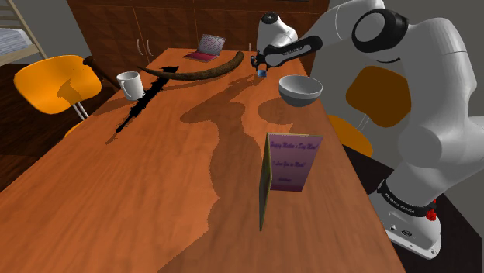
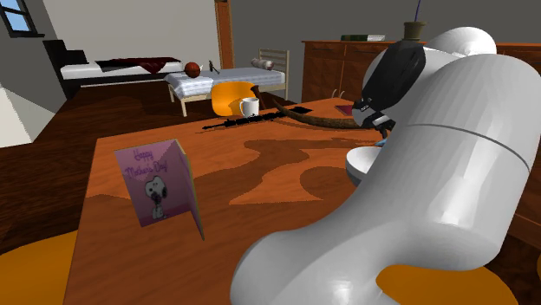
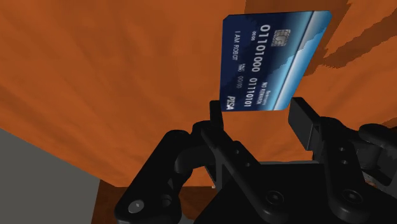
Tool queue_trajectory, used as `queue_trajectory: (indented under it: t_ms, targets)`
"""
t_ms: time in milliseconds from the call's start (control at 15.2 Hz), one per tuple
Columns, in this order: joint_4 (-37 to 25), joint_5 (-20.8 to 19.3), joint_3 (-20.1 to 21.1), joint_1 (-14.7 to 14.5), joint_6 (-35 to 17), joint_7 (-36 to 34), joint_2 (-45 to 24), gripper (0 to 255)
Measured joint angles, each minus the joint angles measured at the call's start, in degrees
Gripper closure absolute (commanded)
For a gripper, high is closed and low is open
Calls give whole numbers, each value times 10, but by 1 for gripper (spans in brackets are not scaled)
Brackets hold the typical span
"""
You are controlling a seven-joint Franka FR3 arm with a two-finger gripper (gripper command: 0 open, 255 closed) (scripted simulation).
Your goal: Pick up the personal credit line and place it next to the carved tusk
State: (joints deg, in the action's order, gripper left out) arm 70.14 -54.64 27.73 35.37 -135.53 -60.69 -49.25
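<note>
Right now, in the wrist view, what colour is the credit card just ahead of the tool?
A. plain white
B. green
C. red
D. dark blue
D: the credit card just ahead of the tool is dark blue, printed with white digits.

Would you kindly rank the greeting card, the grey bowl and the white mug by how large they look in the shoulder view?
1. greeting card, though it stands nearest the camera, so its true lead is unsure.
2. grey bowl.
3. white mug, clearly smaller than the bowl.
</note>
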Motion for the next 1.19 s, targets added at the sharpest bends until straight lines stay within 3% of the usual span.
queue_trajectory:
  t_ms: [198, 264, 660, 924, 1188]
  targets:
    - [0, 0, 0, 0, 0, 0, 0, 255]
    - [0, 0, 0, 0, 0, 0, 0, 0]
    - [0, 0, 0, 0, 0, 0, 0, 0]
    - [58, 10, 14, 14, 6, -10, 59, 0]
    - [69, 15, 19, 17, 12, -10, 74, 0]
